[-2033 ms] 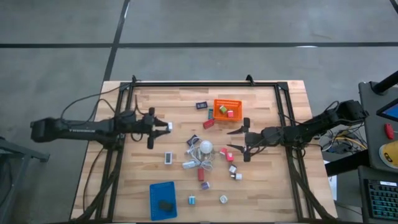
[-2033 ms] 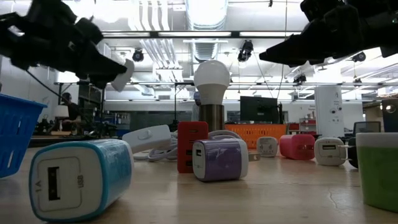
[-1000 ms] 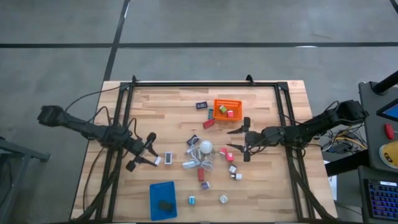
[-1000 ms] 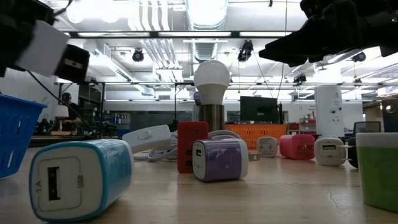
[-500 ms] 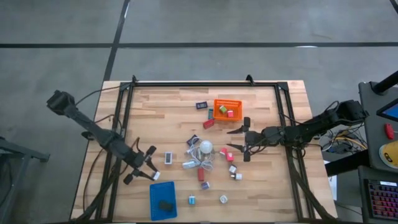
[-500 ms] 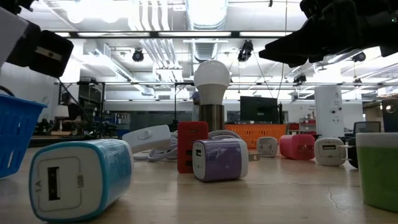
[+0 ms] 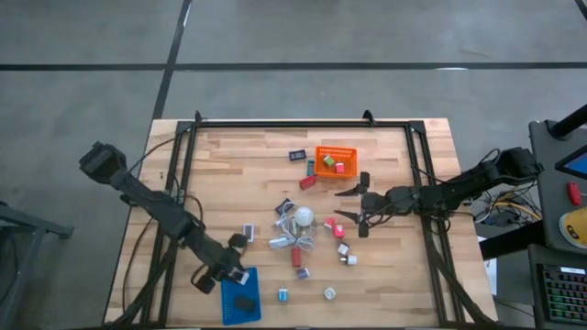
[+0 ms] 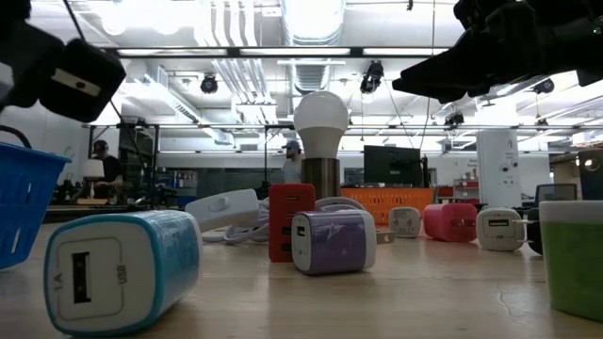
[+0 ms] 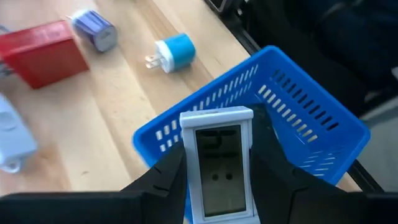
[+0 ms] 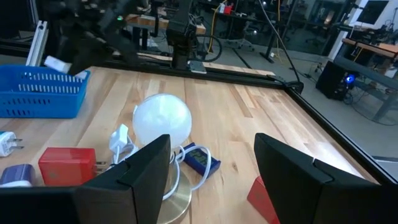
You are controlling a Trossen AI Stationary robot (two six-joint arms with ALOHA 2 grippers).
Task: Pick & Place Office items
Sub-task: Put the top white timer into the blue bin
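Since the earlier frames the left arm has swung from the table's left-middle toward the near edge. In the high view the left gripper [image 7: 231, 273] now sits at the blue basket [image 7: 240, 301], while the right gripper [image 7: 352, 205] hangs beside the white bulb [image 7: 303, 217], its spot unchanged, with scattered office items [image 7: 344, 253] nearby. The low view shows a teal-edged charger [image 8: 122, 271] and purple charger [image 8: 333, 242] on the wood. In the left wrist view the fingers clench a white digital display device over the basket's rim. The right wrist view shows spread, empty jaws.
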